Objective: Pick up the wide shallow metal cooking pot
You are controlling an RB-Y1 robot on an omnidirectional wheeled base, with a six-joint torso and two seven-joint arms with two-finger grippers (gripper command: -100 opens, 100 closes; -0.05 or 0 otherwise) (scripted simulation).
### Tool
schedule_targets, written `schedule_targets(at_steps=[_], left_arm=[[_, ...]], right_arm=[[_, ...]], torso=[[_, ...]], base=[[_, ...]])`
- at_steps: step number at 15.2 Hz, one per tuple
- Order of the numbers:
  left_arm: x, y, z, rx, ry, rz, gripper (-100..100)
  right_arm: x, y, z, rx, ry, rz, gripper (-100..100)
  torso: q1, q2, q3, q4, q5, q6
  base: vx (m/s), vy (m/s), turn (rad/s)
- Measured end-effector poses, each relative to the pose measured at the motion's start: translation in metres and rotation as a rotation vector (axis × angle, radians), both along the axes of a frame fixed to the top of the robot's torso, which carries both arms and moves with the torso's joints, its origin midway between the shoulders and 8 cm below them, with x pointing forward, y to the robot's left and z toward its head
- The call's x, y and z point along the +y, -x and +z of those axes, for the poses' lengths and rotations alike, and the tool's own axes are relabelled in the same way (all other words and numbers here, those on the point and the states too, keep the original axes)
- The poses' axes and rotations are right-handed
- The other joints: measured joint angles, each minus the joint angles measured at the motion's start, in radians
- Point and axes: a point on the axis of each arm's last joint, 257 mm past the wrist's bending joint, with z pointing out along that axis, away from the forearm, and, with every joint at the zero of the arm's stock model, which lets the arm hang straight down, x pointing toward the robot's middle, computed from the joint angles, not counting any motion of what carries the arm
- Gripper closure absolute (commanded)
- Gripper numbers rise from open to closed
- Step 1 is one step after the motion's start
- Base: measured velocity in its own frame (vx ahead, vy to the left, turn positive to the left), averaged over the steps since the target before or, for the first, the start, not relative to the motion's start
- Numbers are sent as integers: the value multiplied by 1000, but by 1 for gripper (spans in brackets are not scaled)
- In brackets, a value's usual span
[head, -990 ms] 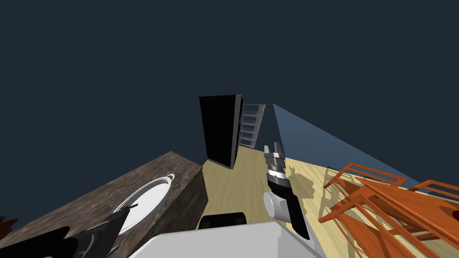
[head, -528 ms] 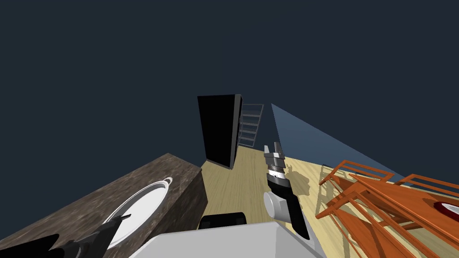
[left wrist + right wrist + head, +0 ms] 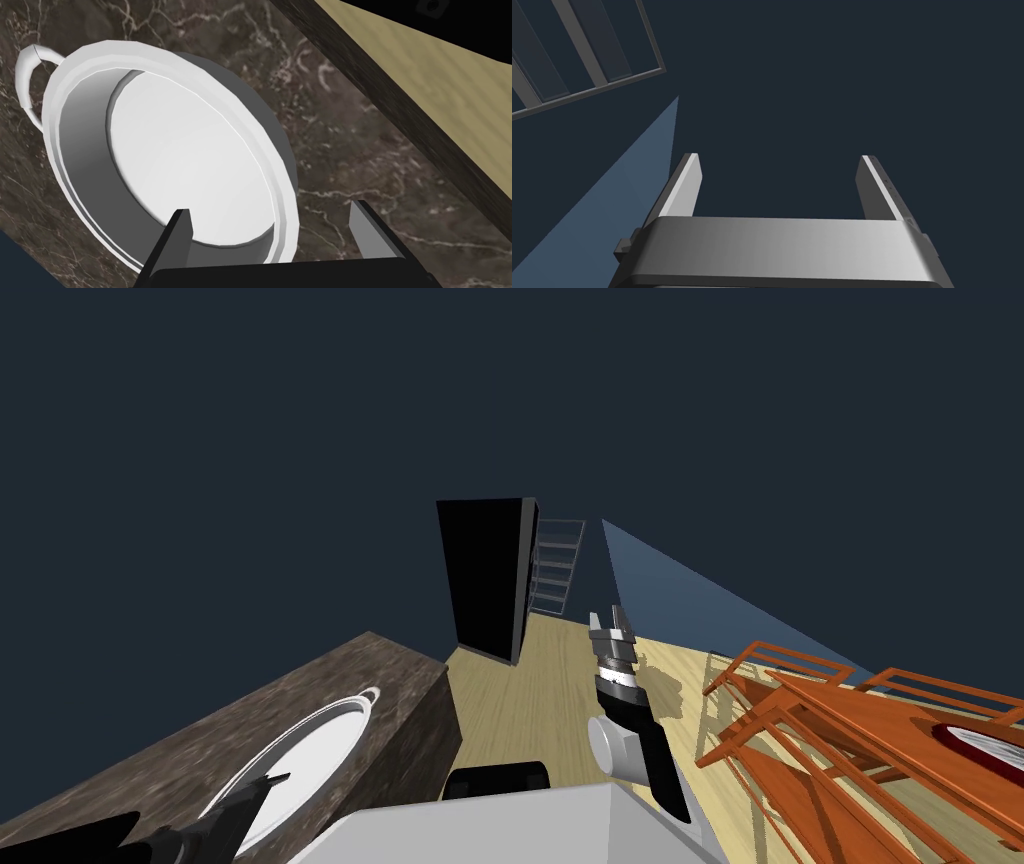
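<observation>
A dark blue wall (image 3: 300, 438) takes up most of the room, with a paler blue wall (image 3: 680, 598) meeting it on the far right. A pale wooden floor (image 3: 530, 698) runs away between them. On the near left stands a dark brown, white-veined stone counter (image 3: 330, 673), its right edge dropping straight to the floor. On the near right is an orange wooden table with slatted chairs (image 3: 850, 738), carrying a white plate with a dark red rim (image 3: 985, 743) that is cut off at the edge. At the far end of the floor stands a tall black cabinet (image 3: 485, 578), with a thin grey shelving rack (image 3: 555, 568) just beside it on the right.

The wide shallow pot, drawn white and grey (image 3: 175, 165), sits flat on the counter near its right edge, and one looped handle (image 3: 25, 80) sticks out at its far side.

The left arm (image 3: 215, 813) reaches in low from the near left. The left jaws are spread and hold nothing: one stands over the pot's inside, the other over bare counter, with the pot's near rim between them. Whether either touches the pot I cannot tell.

The right arm (image 3: 625, 708) is raised over the floor, well apart from the counter. The right jaws are spread wide, nothing between them.
</observation>
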Motion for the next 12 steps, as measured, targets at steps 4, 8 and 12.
schedule_targets(at_steps=[4, 8, 12], left_arm=[[2, -1, -4, -2, -2, 1, 100], [1, -1, -1, -5, -2, -1, 100], [-6, 3, 12, -1, -1, -8, 100]], right_arm=[[0, 0, 0, 0, 0, 0, 0], [0, 0, 0, 0, 0, 0, 0], [0, 0, 0, 0, 0, 0, 0]], torso=[[1, -1, 0, 0, 0, 0], [2, -2, -1, -1, 0, 0], [1, -3, -2, -1, -1, 0]], base=[[-3, -3, 1], [7, 7, 22], [15, 13, 25]])
